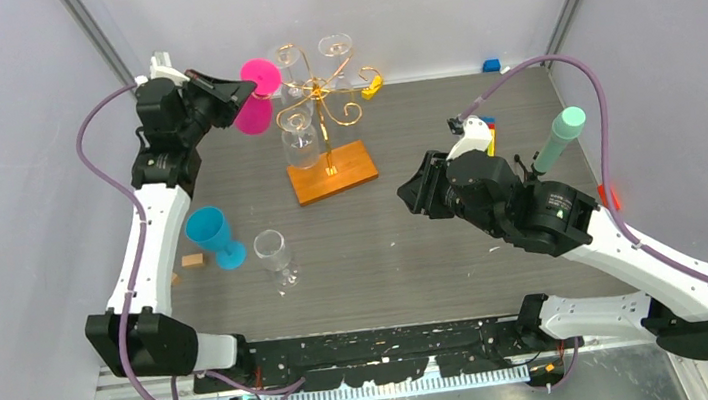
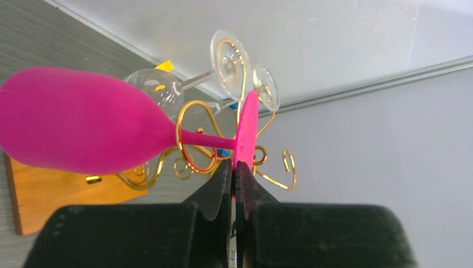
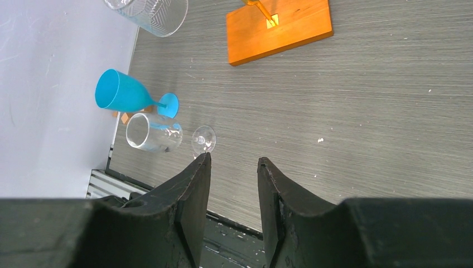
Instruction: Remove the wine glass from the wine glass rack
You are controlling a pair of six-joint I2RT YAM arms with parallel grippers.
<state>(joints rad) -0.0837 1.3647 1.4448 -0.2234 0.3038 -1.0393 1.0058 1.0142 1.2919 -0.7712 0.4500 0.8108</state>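
Note:
The wine glass rack (image 1: 323,113) is a gold wire tree on an orange-brown wooden base (image 1: 332,173) at the back middle of the table. A pink wine glass (image 1: 254,112) hangs on its left side, bowl down. In the left wrist view the pink glass (image 2: 83,120) has its stem through a gold scroll arm (image 2: 178,131). My left gripper (image 1: 247,89) (image 2: 233,166) is shut on the edge of the glass's pink foot. My right gripper (image 1: 410,194) (image 3: 234,162) is open and empty, over the table to the right of the rack's base (image 3: 279,28).
Three clear glasses (image 1: 300,138) also hang on the rack. A blue glass (image 1: 213,236) (image 3: 120,92) and a clear glass (image 1: 274,254) (image 3: 150,133) stand at the front left, by a small wooden block (image 1: 193,261). A mint-topped cylinder (image 1: 561,136) is at the right.

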